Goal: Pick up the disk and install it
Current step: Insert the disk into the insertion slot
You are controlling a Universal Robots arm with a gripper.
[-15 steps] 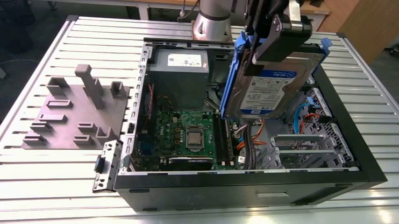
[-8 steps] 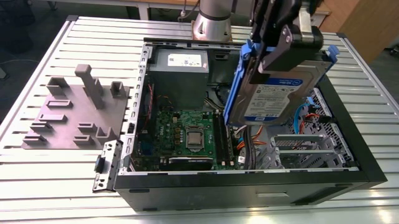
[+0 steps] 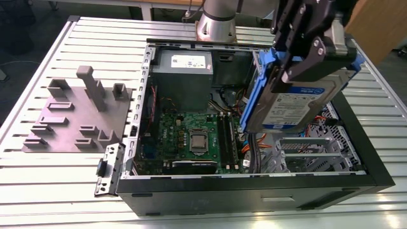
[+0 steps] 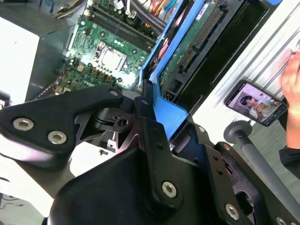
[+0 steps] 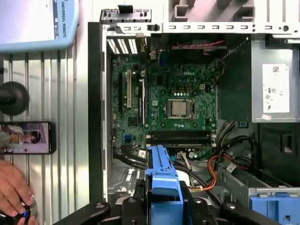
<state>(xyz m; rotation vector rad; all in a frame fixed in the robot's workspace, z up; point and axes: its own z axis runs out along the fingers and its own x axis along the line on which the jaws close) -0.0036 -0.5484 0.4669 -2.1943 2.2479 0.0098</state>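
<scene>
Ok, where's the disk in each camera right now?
Exterior view: the disk, label showing, clamped in the gripper above the case, on the exterior view's right.
Second wrist view: the disk, edge-on, beyond the black gripper body.
First wrist view: the disk edge-on, blue bracket in front of the motherboard.
Shared landmark: the processor socket.

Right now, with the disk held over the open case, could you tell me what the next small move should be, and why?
Probably ease the disk down toward the grey metal drive cage. The gripper is shut on its blue bracket and holds it on edge above the computer case. In the exterior view the cage sits just below the disk's lower edge.
</scene>
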